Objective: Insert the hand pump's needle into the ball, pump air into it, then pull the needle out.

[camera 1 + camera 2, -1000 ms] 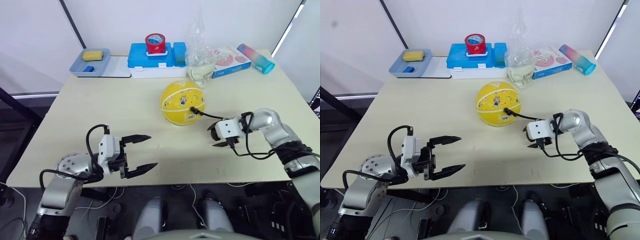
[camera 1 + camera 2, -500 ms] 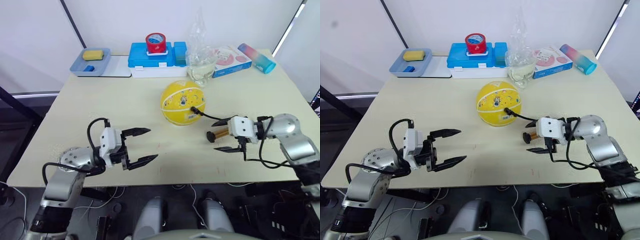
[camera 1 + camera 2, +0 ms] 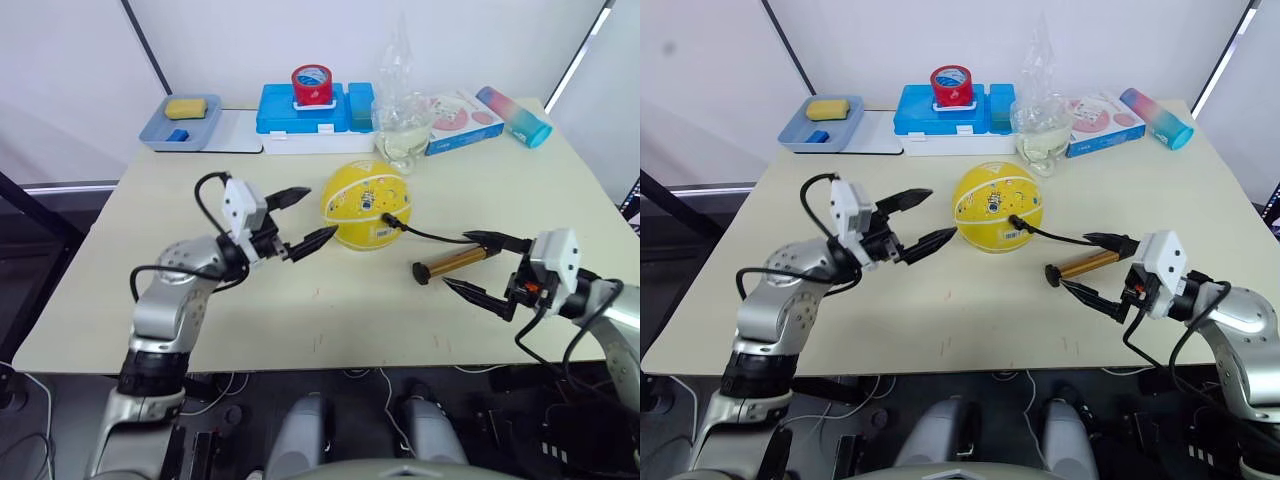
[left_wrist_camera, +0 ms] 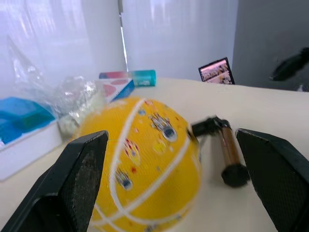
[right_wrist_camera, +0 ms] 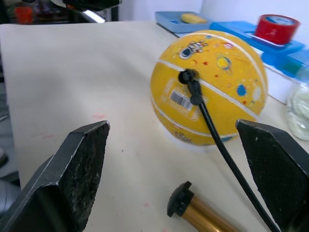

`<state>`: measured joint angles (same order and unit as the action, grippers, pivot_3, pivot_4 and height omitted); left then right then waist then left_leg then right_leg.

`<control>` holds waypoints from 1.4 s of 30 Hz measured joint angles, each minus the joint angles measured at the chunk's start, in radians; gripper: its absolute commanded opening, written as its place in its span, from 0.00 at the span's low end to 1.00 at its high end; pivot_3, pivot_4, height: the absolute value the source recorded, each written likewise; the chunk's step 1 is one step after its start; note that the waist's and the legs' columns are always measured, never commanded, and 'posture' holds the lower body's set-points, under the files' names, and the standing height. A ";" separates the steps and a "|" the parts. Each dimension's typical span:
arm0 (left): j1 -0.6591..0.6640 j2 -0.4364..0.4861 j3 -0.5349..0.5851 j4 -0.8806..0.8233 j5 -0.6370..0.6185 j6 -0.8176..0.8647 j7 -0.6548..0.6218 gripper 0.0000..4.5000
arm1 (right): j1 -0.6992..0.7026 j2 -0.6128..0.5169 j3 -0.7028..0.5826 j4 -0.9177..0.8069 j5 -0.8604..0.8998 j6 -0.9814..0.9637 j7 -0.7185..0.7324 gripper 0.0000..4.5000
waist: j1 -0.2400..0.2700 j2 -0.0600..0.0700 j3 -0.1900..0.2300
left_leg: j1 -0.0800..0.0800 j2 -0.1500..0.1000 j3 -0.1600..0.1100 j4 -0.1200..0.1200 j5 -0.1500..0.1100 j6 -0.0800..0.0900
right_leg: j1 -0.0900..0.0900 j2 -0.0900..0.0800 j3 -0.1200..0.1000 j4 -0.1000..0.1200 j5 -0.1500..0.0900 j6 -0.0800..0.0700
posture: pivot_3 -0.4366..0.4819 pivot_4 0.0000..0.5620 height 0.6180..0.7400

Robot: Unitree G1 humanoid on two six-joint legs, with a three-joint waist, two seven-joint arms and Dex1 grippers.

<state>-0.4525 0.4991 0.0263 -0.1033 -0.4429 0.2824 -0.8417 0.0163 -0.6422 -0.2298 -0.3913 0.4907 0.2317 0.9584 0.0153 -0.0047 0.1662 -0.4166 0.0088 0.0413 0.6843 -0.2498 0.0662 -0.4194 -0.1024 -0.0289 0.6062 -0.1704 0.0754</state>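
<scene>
Ball: the yellow ball point(image 3: 366, 205) sits round on the table point(image 3: 300, 300), near the middle, just in front of the clear plastic bag point(image 3: 402, 120).
Needle: its black fitting point(image 5: 189, 83) is plugged into the ball's side facing the right arm; the metal tip itself is hidden, so I take it as inserted.
Hose: the black hose point(image 5: 227, 154) runs from the fitting down across the table to the pump.
Hand pump: the gold-barrelled hand pump point(image 3: 452, 265) lies flat on the table between the ball and the right arm, held by nothing.
Right gripper: the right gripper point(image 3: 480, 268) is spread wide, fingers well above the pump, grasping nothing.
Left gripper: the left gripper point(image 3: 302, 215) is also spread and empty, its fingertips just beside the ball's left flank, not clearly touching.
Behind: blue box point(image 3: 300, 110) with red tape roll point(image 3: 312, 85), grey tray point(image 3: 190, 125).
Risk: a ball this round rolls easily; a nudge from the left fingers could tug the hose and pull the needle out early.
Risk: if the right gripper closes off-centre, the slim barrel may skid away.
</scene>
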 measured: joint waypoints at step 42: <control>-0.505 -0.278 -0.072 0.752 0.263 -0.080 0.084 1.00 | 0.039 -0.016 0.003 -0.200 0.058 0.161 -0.255 0.97 | 0.004 -0.007 0.004 | -0.001 0.000 -0.002 0.001 0.000 0.000 | 0.000 -0.001 -0.001 0.000 0.000 0.000 | 0.48 0.27 1.00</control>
<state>-0.9577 0.2211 -0.0455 0.6491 -0.1795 0.2020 -0.7580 0.0551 -0.6580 -0.2269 -0.5910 0.5487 0.3924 0.7030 0.0189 -0.0122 0.1707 -0.4179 0.0089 0.0393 0.6849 -0.2498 0.0665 -0.4193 -0.1031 -0.0295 0.6058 -0.1703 0.0757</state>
